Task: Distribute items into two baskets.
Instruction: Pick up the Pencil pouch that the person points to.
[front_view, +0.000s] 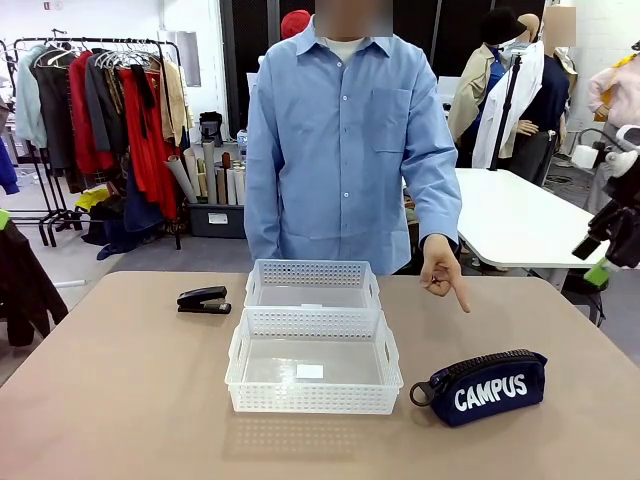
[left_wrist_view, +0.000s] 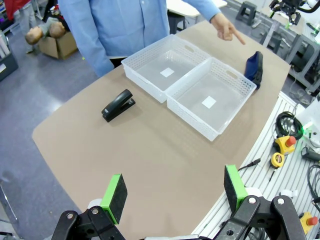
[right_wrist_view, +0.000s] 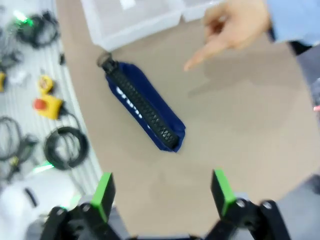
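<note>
Two white perforated baskets stand end to end at mid-table, the larger (front_view: 313, 398) nearer me and the smaller (front_view: 312, 272) toward the person. A black stapler (front_view: 204, 300) lies left of the smaller basket. Right of the larger one lies the navy CAMPUS pouch (front_view: 485, 387). The person's hand (front_view: 445, 275) points down toward the pouch. My left gripper (left_wrist_view: 174, 192) hovers open, high at the table's left edge, with the stapler (left_wrist_view: 118, 105) and baskets (left_wrist_view: 192, 120) far ahead. Off to the right of the pouch (right_wrist_view: 145, 107) my right gripper (right_wrist_view: 163, 192) is open and holds nothing; it also shows at the right edge (front_view: 600, 262).
Cables, a yellow emergency-stop box (right_wrist_view: 46, 102) and tools lie on the grey bench beside the table's curved edge (left_wrist_view: 240, 165). A clothes rack (front_view: 110, 110) and a white table (front_view: 520, 215) stand behind the person. Bare tabletop surrounds the baskets.
</note>
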